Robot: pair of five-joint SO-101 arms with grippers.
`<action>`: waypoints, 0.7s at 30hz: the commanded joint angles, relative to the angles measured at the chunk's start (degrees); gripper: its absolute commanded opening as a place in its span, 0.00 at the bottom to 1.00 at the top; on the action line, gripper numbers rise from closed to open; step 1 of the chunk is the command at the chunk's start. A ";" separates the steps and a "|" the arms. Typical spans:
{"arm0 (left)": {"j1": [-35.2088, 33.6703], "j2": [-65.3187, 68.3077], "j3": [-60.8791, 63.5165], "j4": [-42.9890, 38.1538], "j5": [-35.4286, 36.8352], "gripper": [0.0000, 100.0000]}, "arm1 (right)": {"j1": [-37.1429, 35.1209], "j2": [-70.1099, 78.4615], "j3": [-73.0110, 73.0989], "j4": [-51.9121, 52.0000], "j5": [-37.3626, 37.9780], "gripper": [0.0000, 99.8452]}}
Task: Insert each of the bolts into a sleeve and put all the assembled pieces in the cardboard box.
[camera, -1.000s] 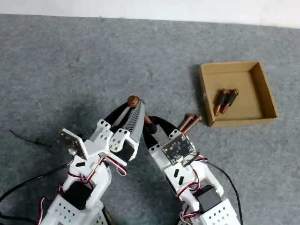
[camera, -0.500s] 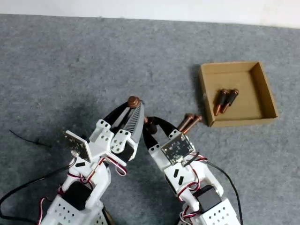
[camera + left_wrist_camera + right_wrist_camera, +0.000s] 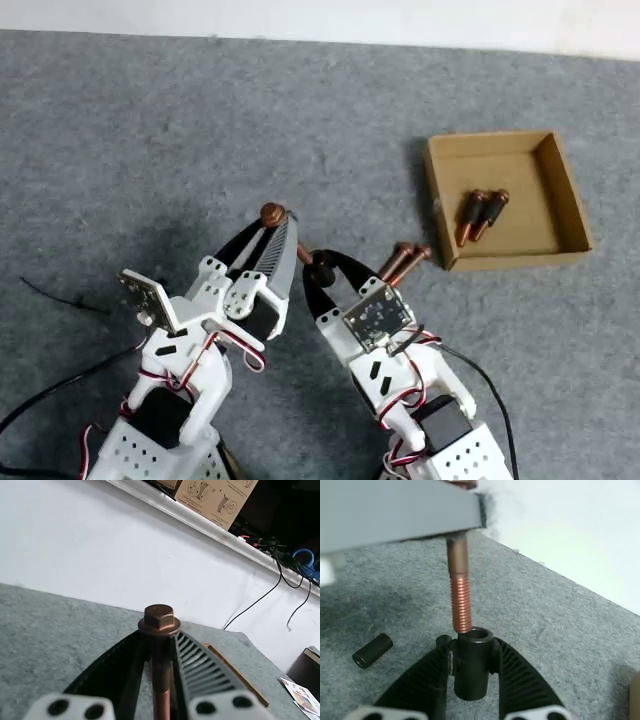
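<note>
While left gripper [image 3: 160,639] clamps the bolt [image 3: 159,621] and right gripper [image 3: 471,649] clamps the sleeve [image 3: 471,672], mid-frame in the high view, thread tip meets the bore's rim off-centre. Risk: pushing now may catch the rim and cock the bolt.

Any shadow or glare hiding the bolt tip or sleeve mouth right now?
Right wrist view: no; bolt threads evenly lit, sleeve rim clear, bore dark. Left wrist view: bolt head mildly shiny against the bright wall. High view: only soft shadows on the mat.

Workshop: tangled cables [image 3: 263,544], cartons [image 3: 215,497]
</note>
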 commanded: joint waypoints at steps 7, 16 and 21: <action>0.57 -0.13 1.27 0.26 0.97 0.01 | -1.10 -1.36 8.57 1.19 0.35 0.00; 2.59 -0.13 1.27 0.53 0.97 0.01 | -1.01 -1.36 8.57 2.33 0.35 0.00; 2.51 -0.13 1.27 0.35 0.97 0.01 | -1.10 -1.36 8.48 2.33 0.35 0.00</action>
